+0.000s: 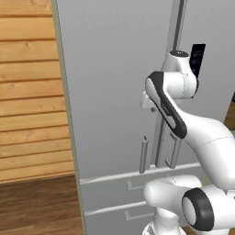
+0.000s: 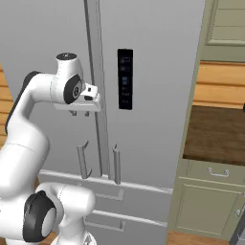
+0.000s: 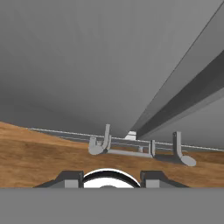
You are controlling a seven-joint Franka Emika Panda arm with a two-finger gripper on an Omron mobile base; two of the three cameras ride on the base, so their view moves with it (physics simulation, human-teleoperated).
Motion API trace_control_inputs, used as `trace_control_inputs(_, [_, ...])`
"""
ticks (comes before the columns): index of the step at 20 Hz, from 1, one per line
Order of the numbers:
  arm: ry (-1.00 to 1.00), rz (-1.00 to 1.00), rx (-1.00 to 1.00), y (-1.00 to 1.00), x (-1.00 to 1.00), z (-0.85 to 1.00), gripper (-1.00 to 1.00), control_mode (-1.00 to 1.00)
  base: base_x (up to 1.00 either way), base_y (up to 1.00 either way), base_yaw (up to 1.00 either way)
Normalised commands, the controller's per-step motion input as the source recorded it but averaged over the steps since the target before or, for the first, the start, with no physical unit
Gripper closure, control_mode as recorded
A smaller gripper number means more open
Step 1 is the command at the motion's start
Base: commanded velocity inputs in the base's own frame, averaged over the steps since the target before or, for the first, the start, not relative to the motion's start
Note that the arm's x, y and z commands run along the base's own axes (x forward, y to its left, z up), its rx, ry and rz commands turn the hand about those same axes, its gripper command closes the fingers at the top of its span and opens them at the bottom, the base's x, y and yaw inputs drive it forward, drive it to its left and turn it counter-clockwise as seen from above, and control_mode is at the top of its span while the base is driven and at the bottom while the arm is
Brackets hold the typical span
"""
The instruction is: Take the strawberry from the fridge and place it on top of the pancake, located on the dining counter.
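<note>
The fridge (image 1: pixel 105 92) (image 2: pixel 158 95) stands close in front of me, tall and light grey, with both doors shut. Its vertical bar handles (image 2: pixel 95 72) run down the middle seam and end in short curved feet (image 3: pixel 105 142). My gripper (image 2: pixel 81 114) (image 1: pixel 150 108) (image 3: pixel 107 177) hangs just in front of the left door above the handles, pointing down, open with nothing between its fingers. The strawberry is hidden behind the closed doors. The pancake and the dining counter are out of view.
A black display panel (image 2: pixel 125 79) sits on the right door. Drawer fronts (image 2: pixel 110 196) lie below the doors. A wood-plank wall (image 1: pixel 27 92) and wood floor (image 1: pixel 36 206) are at the left; a pale green cabinet (image 2: pixel 215 210) with a dark wooden top (image 2: pixel 215 134) is at the right.
</note>
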Motion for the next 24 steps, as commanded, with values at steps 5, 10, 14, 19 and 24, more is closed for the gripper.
trace_control_inputs(5, [0.00, 0.00, 0.00, 0.00, -0.09, 0.00, -1.00, 1.00, -0.07, -0.03, 0.00])
trace_control_inputs(10, [0.00, 0.00, 0.00, 0.00, 0.00, 0.00, -1.00, 1.00, -0.50, -0.32, -0.03])
trace_control_inputs(14, [0.00, 0.00, 0.00, 0.00, 0.00, 0.00, -1.00, 1.00, -0.64, -0.49, -0.04])
trace_control_inputs(19, [0.00, 0.00, 0.00, 0.00, 0.00, 0.00, -1.00, 1.00, -0.68, -0.26, -0.08])
trace_control_inputs(24, [0.00, 0.00, 0.00, 0.00, 0.00, 0.00, -1.00, 1.00, -0.70, 0.00, -0.07])
